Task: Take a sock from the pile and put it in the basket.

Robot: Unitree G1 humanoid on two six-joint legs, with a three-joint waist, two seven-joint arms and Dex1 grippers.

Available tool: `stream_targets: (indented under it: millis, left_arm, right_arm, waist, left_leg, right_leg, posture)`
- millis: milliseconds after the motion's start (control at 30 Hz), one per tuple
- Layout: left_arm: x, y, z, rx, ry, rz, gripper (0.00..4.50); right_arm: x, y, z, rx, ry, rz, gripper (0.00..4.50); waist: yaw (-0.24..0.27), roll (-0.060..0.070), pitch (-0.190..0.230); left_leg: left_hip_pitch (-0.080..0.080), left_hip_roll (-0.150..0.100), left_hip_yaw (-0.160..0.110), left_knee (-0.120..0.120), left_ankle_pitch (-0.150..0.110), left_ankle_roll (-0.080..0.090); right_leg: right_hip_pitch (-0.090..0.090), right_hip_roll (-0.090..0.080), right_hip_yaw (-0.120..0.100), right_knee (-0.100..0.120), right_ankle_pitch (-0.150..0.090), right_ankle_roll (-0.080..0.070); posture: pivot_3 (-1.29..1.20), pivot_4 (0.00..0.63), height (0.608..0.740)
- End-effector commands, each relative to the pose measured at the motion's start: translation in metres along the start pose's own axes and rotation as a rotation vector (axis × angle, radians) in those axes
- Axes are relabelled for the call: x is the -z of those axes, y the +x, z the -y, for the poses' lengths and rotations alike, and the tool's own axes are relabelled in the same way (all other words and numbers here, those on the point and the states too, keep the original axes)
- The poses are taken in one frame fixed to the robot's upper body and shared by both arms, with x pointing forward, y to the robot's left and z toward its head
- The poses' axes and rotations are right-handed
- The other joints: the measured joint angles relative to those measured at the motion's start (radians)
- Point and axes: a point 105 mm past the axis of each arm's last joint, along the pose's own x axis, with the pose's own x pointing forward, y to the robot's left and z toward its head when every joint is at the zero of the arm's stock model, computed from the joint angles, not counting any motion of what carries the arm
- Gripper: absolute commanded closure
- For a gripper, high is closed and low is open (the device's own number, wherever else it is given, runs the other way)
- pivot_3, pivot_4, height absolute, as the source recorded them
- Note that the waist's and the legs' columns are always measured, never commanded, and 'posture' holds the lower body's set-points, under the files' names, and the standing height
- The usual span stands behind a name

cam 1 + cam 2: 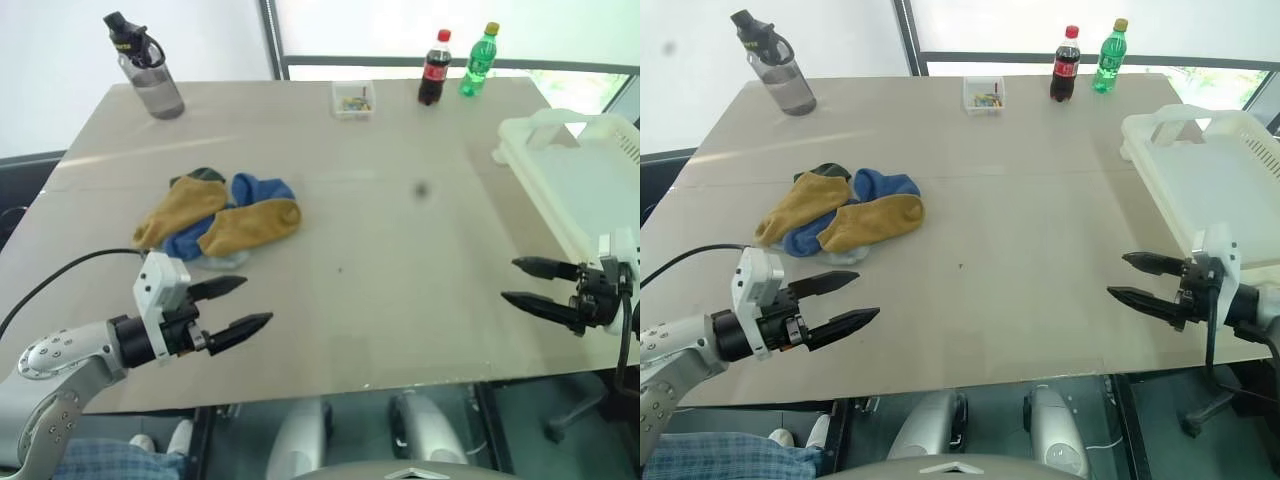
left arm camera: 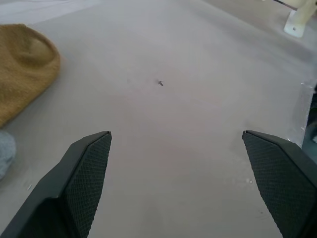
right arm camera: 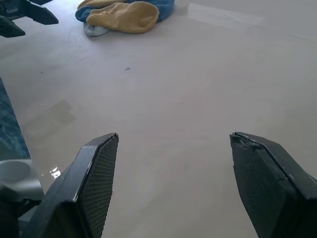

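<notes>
The pile (image 1: 215, 215) of small socks lies on the left half of the table: two mustard-yellow socks, a blue one and a dark green wad. The nearer yellow sock (image 1: 250, 226) lies at the pile's right front. My left gripper (image 1: 240, 305) hovers open just in front of the pile, nothing between its fingers. The cream-white basket (image 1: 580, 170) stands at the table's right edge. My right gripper (image 1: 520, 282) is open and empty just in front of the basket's near end. In the left wrist view the yellow sock (image 2: 22, 69) shows beside the open fingers.
A grey water bottle (image 1: 148, 70) stands at the far left corner. A small clear box (image 1: 353, 100), a cola bottle (image 1: 434, 68) and a green bottle (image 1: 478, 60) line the far edge. The table's front edge (image 1: 380, 385) runs just below both grippers.
</notes>
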Motion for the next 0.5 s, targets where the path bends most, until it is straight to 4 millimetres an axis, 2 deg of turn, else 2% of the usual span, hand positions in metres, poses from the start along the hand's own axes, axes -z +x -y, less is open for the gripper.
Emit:
stream_targets:
  millis: [33, 167, 500]
  left_arm:
    - [-0.0084, -0.0034, -0.001, -0.008, 0.036, 0.022, 0.01]
    - [-0.0159, -0.0038, -0.002, -0.003, 0.007, 0.045, 0.01]
    - [-0.0122, -0.0061, 0.0031, 0.009, -0.009, 0.024, 0.01]
  right_arm:
    - [-0.0091, -0.0026, 0.0007, 0.019, -0.057, 0.001, 0.82]
    - [-0.0116, -0.0029, 0.001, 0.026, -0.055, 0.005, 0.82]
    - [-0.012, -0.0013, -0.0002, 0.034, -0.051, 0.014, 0.82]
  waist:
    - [0.0, 0.0, 0.0]
    - [0.001, 0.0, 0.0]
    - [-0.001, 0.0, 0.0]
  left_leg:
    - [0.0, 0.0, 0.0, 0.0, 0.0, 0.0]
    - [0.0, 0.0, 0.0, 0.001, 0.0, 0.0]
    - [0.0, 0.0, 0.0, 0.001, 0.0, 0.0]
  right_leg:
    - [0.0, 0.0, 0.0, 0.0, 0.0, 0.0]
    - [0.0, 0.0, 0.0, 0.0, 0.0, 0.0]
    - [0.0, 0.0, 0.0, 0.0, 0.0, 0.0]
  posture:
    - [0.0, 0.15, 0.74]
    - [0.0, 0.15, 0.74]
    - [0.0, 0.15, 0.74]
